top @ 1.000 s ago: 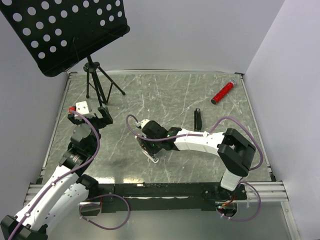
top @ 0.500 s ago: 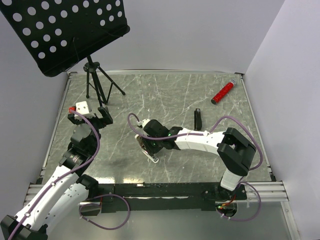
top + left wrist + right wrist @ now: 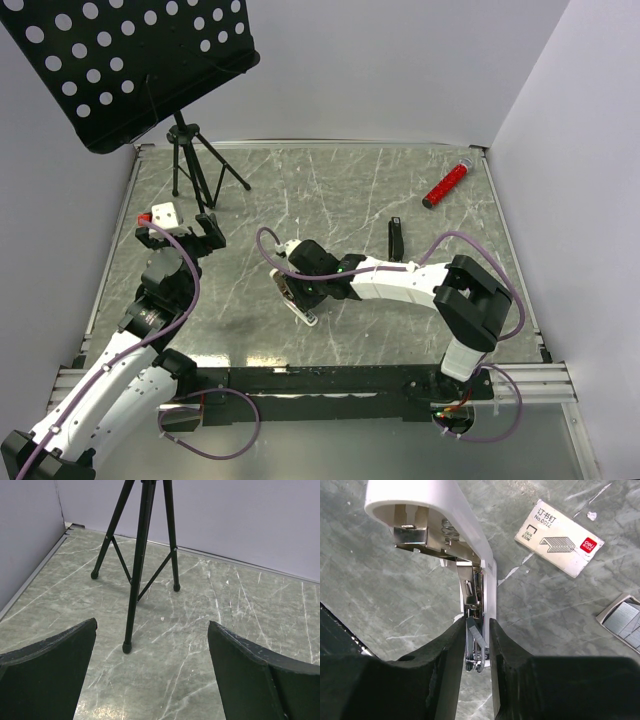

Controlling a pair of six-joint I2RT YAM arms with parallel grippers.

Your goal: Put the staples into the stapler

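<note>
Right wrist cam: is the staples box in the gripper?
No, the staples box lies flat on the table, apart from the right gripper, which is over the white stapler.

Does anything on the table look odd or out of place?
The white stapler lies flipped open, spring and rail bared, beneath the fingers of the right gripper. The staple tray sits outside its box.

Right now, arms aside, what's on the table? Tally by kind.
white stapler, lid open: 1
staple box: 1
staple tray: 1
black bar: 1
red cylinder: 1
music stand: 1
Total: 6
</note>
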